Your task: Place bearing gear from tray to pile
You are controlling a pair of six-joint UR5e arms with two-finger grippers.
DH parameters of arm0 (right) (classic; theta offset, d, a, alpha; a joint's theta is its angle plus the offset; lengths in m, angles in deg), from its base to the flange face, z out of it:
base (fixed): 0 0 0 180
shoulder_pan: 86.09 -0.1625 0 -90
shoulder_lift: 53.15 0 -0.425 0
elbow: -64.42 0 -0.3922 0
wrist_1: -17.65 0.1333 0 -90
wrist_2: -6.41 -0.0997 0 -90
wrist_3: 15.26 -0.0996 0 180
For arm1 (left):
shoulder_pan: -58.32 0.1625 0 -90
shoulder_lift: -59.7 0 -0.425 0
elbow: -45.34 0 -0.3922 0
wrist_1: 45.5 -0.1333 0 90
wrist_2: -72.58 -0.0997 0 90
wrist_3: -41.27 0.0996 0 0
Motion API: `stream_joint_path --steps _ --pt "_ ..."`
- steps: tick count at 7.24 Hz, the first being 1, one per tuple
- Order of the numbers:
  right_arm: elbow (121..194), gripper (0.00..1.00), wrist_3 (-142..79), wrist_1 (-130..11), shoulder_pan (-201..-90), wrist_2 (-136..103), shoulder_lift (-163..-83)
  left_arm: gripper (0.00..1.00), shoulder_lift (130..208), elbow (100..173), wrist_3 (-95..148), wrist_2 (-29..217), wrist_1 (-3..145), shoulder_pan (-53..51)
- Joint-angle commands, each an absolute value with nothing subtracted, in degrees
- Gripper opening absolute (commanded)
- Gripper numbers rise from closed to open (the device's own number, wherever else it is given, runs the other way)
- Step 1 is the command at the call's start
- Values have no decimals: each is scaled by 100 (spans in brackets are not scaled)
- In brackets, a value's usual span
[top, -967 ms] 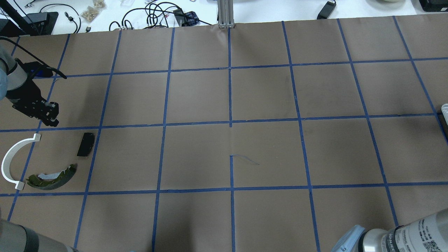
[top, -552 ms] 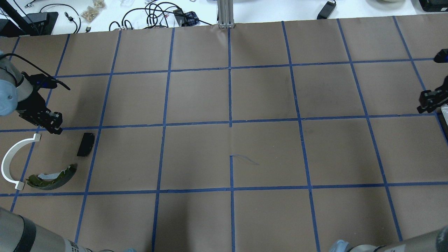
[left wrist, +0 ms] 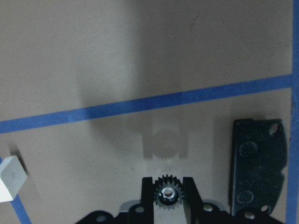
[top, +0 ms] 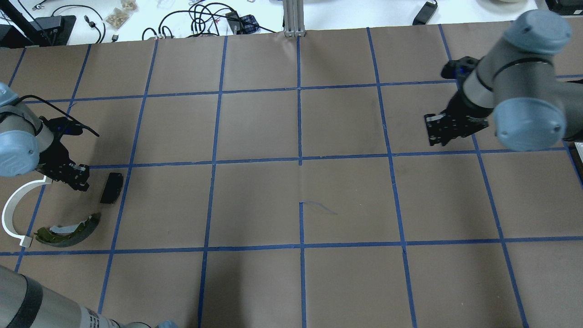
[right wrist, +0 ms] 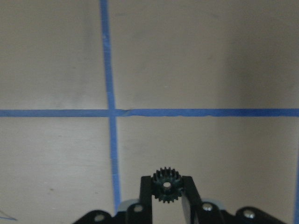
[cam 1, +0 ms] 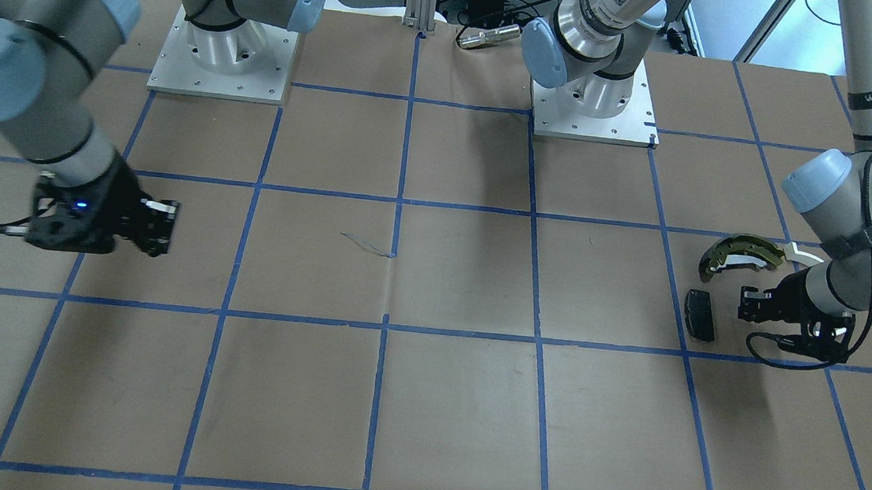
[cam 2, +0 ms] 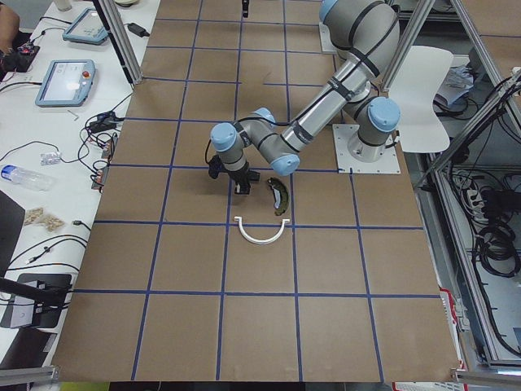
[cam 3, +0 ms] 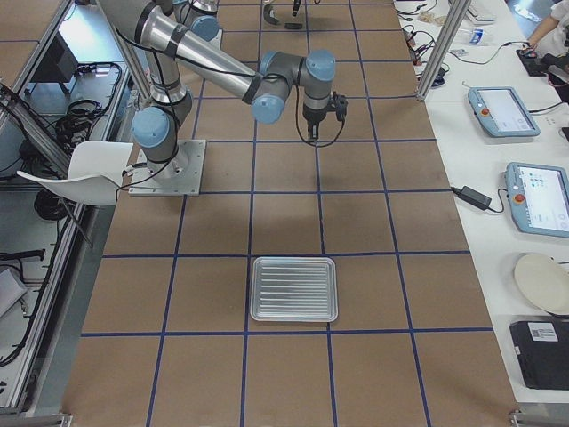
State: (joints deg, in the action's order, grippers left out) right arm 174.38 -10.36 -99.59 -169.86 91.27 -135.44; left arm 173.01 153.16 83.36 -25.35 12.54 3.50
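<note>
Only close-up, left fingers [left wrist: 147, 198] pinching gear [left wrist: 164, 192], right fingers [right wrist: 146, 193] pinching second gear [right wrist: 167, 185]

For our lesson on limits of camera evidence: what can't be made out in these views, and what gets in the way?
The tray: overhead view, cut off by the right edge; only a corner shows.
The white arc strip: front-facing view, mostly hidden behind the left arm.
The gear in the left gripper: exterior left view, too small to see.

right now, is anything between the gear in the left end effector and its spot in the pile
Nothing visible. The left end effector holds the gear over bare paper, between the black pad and the white arc strip's end.
</note>
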Motion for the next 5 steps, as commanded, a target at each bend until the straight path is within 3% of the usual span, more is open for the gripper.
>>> stream_joint_path --steps 1,2,3,4,5 --pt "17455 0 -2918 -10553 -18719 9132 -13193 0 17282 15424 8373 -2515 1216 514" --pt "17446 0 -3220 -10983 -19239 9132 -12868 1 17273 15415 8381 -2507 1225 506" --pt "17438 0 -3518 -11492 -19731 9140 -12474 71 17264 15415 8373 -2507 1225 497" --pt "17385 0 -3948 -11880 -20145 9132 -12226 100 17255 15371 8355 -2515 1225 480" --pt "17376 1 -4117 -11893 -20393 9132 -12023 100 17220 15354 8337 -2550 1225 471"
